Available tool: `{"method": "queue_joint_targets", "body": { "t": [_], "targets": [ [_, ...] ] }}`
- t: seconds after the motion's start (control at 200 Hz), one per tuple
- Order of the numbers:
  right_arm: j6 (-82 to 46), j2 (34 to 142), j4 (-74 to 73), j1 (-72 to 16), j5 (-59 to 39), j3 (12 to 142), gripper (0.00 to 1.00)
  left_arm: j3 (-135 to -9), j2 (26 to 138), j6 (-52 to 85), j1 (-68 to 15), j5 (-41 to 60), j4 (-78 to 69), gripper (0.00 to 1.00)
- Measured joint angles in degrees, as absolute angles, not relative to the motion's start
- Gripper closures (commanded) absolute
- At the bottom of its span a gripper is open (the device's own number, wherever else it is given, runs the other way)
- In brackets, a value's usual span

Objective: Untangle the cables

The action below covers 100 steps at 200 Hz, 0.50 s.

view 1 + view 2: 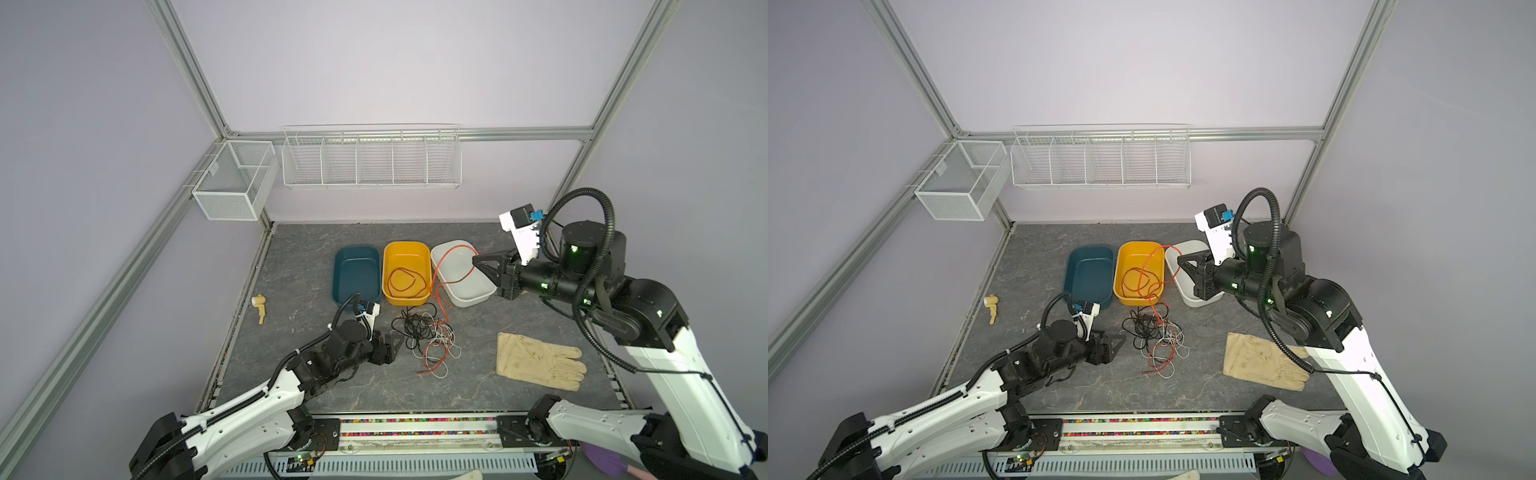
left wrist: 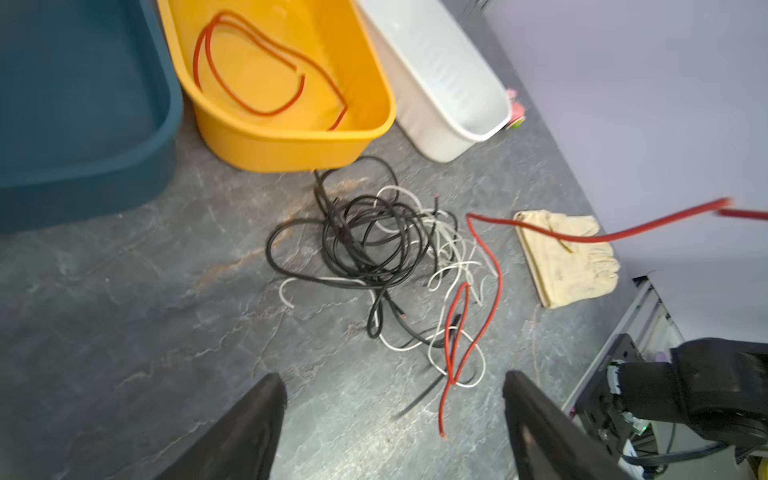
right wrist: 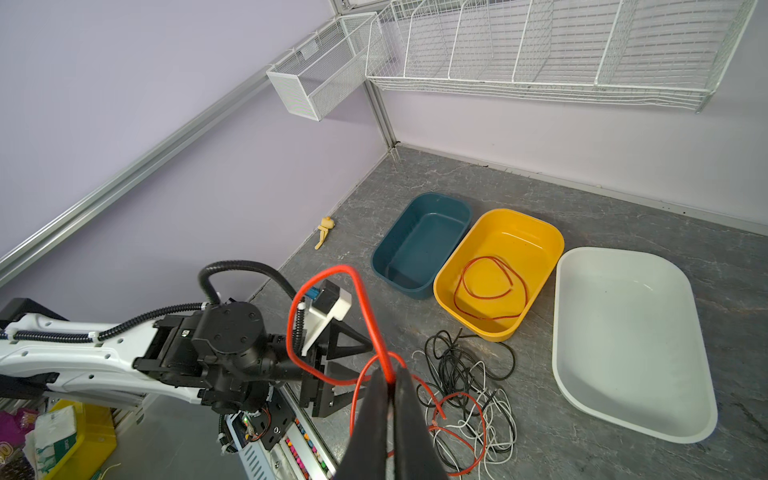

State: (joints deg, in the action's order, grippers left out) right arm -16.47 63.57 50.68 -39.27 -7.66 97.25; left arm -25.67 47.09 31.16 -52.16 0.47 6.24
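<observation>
No text, brand or number can be read in any view. In the right wrist view a white-and-green pack (image 3: pixel 56 434) beside the tabletop carries dark print that is too blurred to make out. The purple wrapper (image 3: pixel 14 419) next to it shows part of a yellow letter, cut off at the picture's edge. A small white mark on the black joint of the left arm (image 3: pixel 185 332) is too small to read.
</observation>
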Motion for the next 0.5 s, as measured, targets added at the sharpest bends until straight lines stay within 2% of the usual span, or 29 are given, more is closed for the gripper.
{"method": "queue_joint_targets", "body": {
  "t": [0.16, 0.27, 0.5],
  "targets": [
    [-17.2, 63.7, 50.2, -39.3, -9.0, 97.3, 0.94, -23.6, 43.6, 26.1, -54.0, 0.4, 0.8, 0.18],
    [-17.6, 63.8, 50.2, -39.3, -9.6, 97.3, 0.94, -23.7, 44.7, 20.9, -57.0, -0.9, 0.0, 0.21],
    [-18.4, 63.8, 50.2, -39.3, -10.9, 97.3, 0.94, -27.0, 48.8, 6.6, -64.6, -5.6, -1.5, 0.18]
  ]
}}
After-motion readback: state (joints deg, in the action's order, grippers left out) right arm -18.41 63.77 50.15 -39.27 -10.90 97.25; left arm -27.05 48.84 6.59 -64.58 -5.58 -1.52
